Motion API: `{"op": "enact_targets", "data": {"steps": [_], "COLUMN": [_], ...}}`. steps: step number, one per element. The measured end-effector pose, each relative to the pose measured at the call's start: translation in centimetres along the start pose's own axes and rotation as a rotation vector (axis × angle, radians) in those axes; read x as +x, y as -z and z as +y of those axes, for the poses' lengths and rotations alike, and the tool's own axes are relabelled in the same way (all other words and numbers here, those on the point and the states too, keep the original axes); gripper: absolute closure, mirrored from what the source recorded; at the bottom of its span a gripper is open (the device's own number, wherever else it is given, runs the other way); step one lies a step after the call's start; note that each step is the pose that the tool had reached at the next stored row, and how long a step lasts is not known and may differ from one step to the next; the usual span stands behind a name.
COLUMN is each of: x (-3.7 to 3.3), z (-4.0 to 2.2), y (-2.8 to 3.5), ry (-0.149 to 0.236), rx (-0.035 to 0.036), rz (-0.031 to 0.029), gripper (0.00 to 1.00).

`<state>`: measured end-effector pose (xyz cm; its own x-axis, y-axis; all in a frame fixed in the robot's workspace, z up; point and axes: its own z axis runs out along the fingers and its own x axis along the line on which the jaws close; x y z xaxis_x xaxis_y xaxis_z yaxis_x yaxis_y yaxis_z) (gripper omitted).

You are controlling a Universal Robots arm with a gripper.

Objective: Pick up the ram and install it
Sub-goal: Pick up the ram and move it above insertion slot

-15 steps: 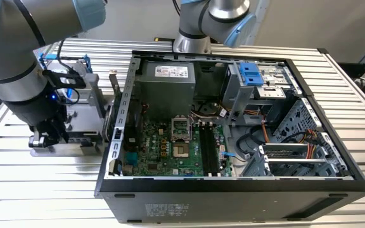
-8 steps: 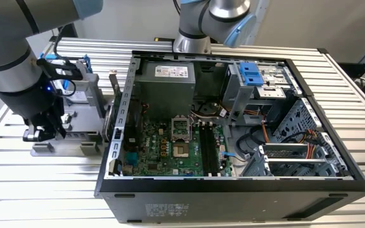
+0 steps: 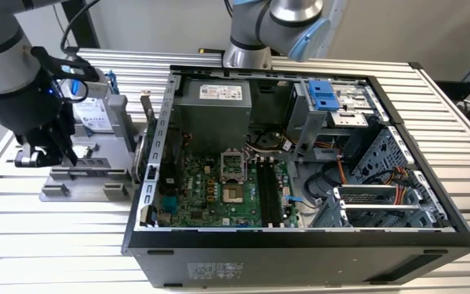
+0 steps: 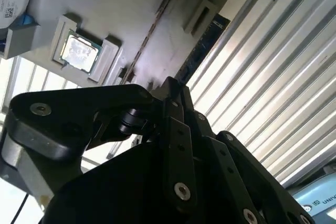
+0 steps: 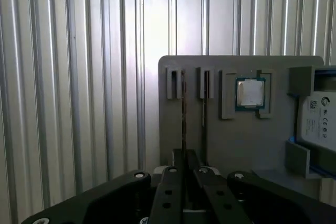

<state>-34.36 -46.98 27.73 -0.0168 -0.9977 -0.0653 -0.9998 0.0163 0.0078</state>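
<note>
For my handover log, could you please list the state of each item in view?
ram: gripped, lifted out of holder slot, uninstalled.
pincer: holding the ram.
processor: flat in holder recess.
hard drive: in holder.
computer case: open, on its side.

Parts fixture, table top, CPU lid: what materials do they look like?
Parts fixture: matte grey, uniform, likely moulded or printed plastic. Table top: ribbed silver slats with bright streaky reflections, likely bare aluminium. CPU lid: shiny silver plate catching glare, apparently metal.
</note>
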Motion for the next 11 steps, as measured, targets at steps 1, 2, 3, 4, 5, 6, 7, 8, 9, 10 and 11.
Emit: {"op": "enact_targets", "data": {"steps": [1, 2, 3, 4, 5, 6, 7, 8, 9, 10, 11], "x": [-0.03, -0.06, -0.09, -0.12, -0.15, -0.18, -0.21, -0.24, -0.27, -0.30, -0.33], "z": [0.00, 0.01, 0.01, 0.01, 0.02, 0.02, 0.02, 0.03, 0.03, 0.04, 0.04], "y": [0.49, 0.94, 1.40, 1.82, 2.30, 2.76, 3.21, 3.67, 4.14, 4.59, 5.02], "ry": [0.000, 0.000, 0.000, 0.000, 0.000, 0.000, 0.000, 0.000, 0.000, 0.000, 0.000], "rx": [0.0000, 0.0001, -0.0001, 0.0000, 0.0001, -0.0001, 0.0000, 0.0000, -0.0001, -0.0001, -0.0001], "rz": [0.0000, -0.0001, 0.0001, 0.0000, -0.0001, 0.0001, -0.0001, 0.0000, 0.0000, 0.0000, 0.0000], "gripper": [1.00, 1.00, 1.00, 1.00, 1.00, 1.00, 1.00, 1.00, 1.00, 1.00, 1.00]}}
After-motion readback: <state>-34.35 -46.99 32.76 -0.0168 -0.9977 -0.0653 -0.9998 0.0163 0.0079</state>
